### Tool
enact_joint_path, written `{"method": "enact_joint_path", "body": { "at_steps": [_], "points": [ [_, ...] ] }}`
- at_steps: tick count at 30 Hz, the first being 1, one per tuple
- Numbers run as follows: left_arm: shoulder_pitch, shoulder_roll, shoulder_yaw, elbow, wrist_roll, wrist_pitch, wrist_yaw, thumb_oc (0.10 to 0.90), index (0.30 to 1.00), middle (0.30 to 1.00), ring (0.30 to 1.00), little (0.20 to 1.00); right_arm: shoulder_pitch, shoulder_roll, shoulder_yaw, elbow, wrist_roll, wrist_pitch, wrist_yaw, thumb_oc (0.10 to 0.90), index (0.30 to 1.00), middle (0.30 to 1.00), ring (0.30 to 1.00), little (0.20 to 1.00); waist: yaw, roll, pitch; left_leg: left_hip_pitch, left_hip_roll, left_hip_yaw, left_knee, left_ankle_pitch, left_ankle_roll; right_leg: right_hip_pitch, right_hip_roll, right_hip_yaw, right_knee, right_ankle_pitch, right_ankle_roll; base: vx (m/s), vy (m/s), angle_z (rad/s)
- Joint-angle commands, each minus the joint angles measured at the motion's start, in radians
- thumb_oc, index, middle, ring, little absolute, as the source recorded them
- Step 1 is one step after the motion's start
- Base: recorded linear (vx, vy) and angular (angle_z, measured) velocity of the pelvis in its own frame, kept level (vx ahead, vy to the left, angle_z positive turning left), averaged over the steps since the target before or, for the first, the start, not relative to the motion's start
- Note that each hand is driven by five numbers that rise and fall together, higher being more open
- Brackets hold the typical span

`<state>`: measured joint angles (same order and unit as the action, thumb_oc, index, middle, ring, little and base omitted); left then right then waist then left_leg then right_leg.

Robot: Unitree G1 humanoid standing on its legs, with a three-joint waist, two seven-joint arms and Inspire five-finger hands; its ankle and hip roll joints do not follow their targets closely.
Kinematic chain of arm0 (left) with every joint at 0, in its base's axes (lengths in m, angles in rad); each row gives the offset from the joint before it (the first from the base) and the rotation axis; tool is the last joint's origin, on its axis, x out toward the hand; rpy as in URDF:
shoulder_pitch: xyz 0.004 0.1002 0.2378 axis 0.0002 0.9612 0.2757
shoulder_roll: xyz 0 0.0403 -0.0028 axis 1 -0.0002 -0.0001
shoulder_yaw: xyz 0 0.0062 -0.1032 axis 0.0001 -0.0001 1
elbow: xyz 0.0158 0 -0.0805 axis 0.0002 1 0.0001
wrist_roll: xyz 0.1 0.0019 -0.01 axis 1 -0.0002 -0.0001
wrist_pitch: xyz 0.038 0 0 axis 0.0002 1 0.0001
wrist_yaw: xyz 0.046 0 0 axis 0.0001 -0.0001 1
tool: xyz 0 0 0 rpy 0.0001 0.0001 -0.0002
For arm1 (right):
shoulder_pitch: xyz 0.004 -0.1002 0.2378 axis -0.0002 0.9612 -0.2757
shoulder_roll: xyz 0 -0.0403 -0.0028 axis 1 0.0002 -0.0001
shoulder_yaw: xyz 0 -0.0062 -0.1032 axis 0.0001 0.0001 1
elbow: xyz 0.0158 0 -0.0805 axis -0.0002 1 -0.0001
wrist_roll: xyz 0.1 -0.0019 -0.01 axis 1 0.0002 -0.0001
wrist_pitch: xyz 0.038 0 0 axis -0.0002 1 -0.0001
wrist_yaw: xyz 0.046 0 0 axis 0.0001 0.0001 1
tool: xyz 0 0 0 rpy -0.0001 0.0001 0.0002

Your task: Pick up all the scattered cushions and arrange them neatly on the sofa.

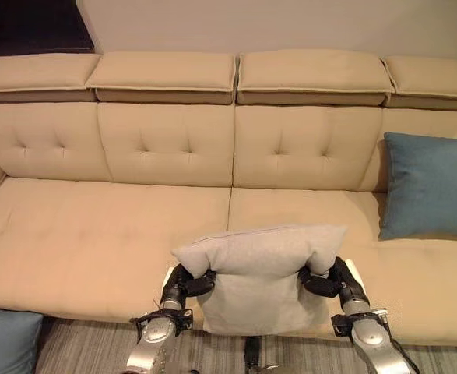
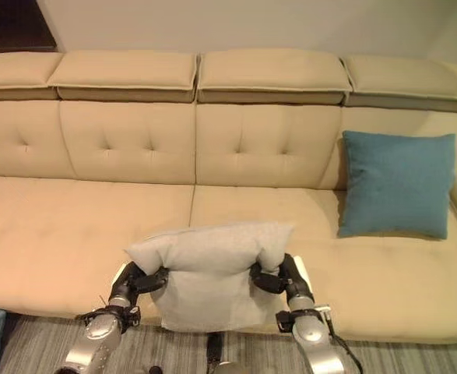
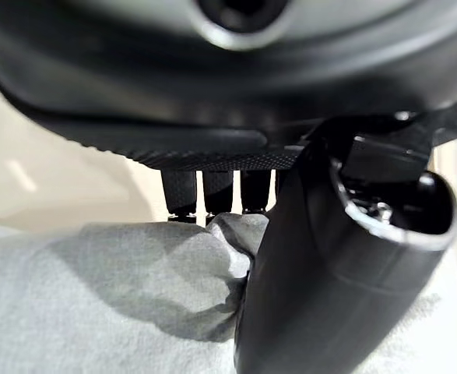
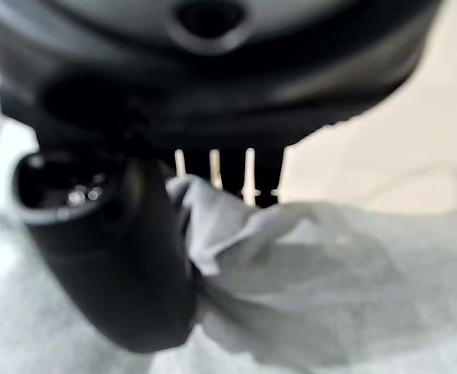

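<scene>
At six o'clock before the sofa (image 1: 103, 249), held up over the seat's front edge: grey cushion (image 1: 259, 273), long axis nine to three. Pinched at both upper corners, left hand (image 1: 183, 287) at nine o'clock, right hand (image 1: 331, 282) at three, fingers (image 3: 212, 191) and thumb curled into the cloth. Free seat at twelve o'clock, straight ahead; blue cushion (image 1: 430, 185) upright at two o'clock, another blue cushion (image 1: 6, 339) on the floor at eight.

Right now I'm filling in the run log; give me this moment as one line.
held: grey cushion | left hand pinching its side | right hand pinching other side | placed: blue cushion on sofa | another blue cushion on floor
</scene>
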<state>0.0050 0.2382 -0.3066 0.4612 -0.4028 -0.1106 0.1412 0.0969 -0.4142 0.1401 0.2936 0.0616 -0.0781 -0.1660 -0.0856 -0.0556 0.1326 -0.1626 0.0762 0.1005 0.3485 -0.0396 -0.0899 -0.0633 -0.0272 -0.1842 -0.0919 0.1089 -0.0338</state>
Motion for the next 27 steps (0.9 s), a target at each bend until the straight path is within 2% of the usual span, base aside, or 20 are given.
{"method": "enact_joint_path", "body": {
  "at_steps": [1,2,3,5,7,11,18,27],
  "points": [
    [-0.062,0.012,-0.025,-0.103,0.016,-0.091,-0.049,0.4,0.3,0.3,0.3,0.3,-0.08,0.031,-0.024,-0.134,0.054,-0.126,-0.018,0.4,0.3,0.3,0.3,0.3,0.002,-0.038,-0.071,0.025,-0.01,0.008,-0.112,-0.073,0.021,0.017,-0.039,0.044,0.046,-0.103,0.14,0.1,0.024,0.01],
    [-0.065,0.012,-0.025,-0.105,0.015,-0.089,-0.047,0.4,0.3,0.3,0.3,0.3,-0.081,0.031,-0.024,-0.132,0.057,-0.125,-0.019,0.4,0.3,0.3,0.3,0.3,0.006,-0.034,-0.067,0.021,-0.008,-0.001,-0.161,-0.04,0.014,0.024,-0.034,0.045,0.04,-0.106,0.142,0.13,0.068,-0.03],
    [-0.07,0.013,-0.024,-0.112,0.016,-0.085,-0.038,0.4,0.3,0.3,0.3,0.3,-0.084,0.032,-0.023,-0.123,0.061,-0.122,-0.027,0.4,0.3,0.3,0.3,0.3,0.015,-0.024,-0.059,-0.001,-0.005,-0.02,-0.227,0.015,0.001,0.039,-0.024,0.053,0.032,-0.115,0.144,0.14,0.091,-0.04],
    [-0.07,0.014,-0.023,-0.118,0.017,-0.086,-0.032,0.4,0.3,0.3,0.3,0.3,-0.083,0.032,-0.023,-0.122,0.06,-0.121,-0.028,0.4,0.3,0.3,0.3,0.3,0.017,-0.017,-0.057,0.002,0.001,-0.021,-0.259,0.03,-0.002,0.043,-0.019,0.056,0.035,-0.123,0.143,0.12,0.094,-0.12],
    [-0.062,0.013,-0.013,-0.128,0.016,-0.09,-0.027,0.4,0.3,0.3,0.3,0.3,-0.074,0.036,-0.027,-0.125,0.05,-0.116,-0.032,0.4,0.3,0.3,0.3,0.3,0.015,0.003,-0.07,0.042,0.004,-0.017,-0.332,0.048,-0.004,0.056,-0.016,0.06,0.038,-0.138,0.142,0.17,0.127,-0.37],
    [-0.057,0.028,-0.006,-0.148,0.024,-0.089,-0.021,0.4,0.3,0.3,0.3,0.3,-0.072,0.047,-0.032,-0.137,0.041,-0.11,-0.038,0.4,0.3,0.3,0.3,0.3,0.015,0.008,-0.083,0.101,-0.012,0.002,-0.387,0.05,0.006,0.067,-0.032,0.075,0.04,-0.138,0.148,0.13,0.116,-0.13],
    [-0.111,0.06,0.016,-0.201,0.041,-0.105,0.023,0.4,0.3,0.3,0.3,0.3,-0.142,0.078,-0.02,-0.134,0.047,-0.109,-0.071,0.4,0.3,0.3,0.3,0.3,0.026,0.008,-0.09,0.137,-0.031,0.04,-0.393,0.017,0.029,0.075,-0.062,0.102,0.035,-0.13,0.168,0.07,0.081,-0.14],
    [-0.369,0.087,-0.011,-0.179,0.063,-0.14,0.13,0.4,0.3,0.3,0.3,0.3,-0.399,0.066,0.044,-0.102,0.037,-0.114,-0.163,0.4,0.3,0.3,0.3,0.3,0.036,0.016,-0.103,0.155,-0.04,0.059,-0.429,0.006,0.036,0.065,-0.074,0.116,0.01,-0.111,0.186,0.05,0.027,-0.02]
  ]
}}
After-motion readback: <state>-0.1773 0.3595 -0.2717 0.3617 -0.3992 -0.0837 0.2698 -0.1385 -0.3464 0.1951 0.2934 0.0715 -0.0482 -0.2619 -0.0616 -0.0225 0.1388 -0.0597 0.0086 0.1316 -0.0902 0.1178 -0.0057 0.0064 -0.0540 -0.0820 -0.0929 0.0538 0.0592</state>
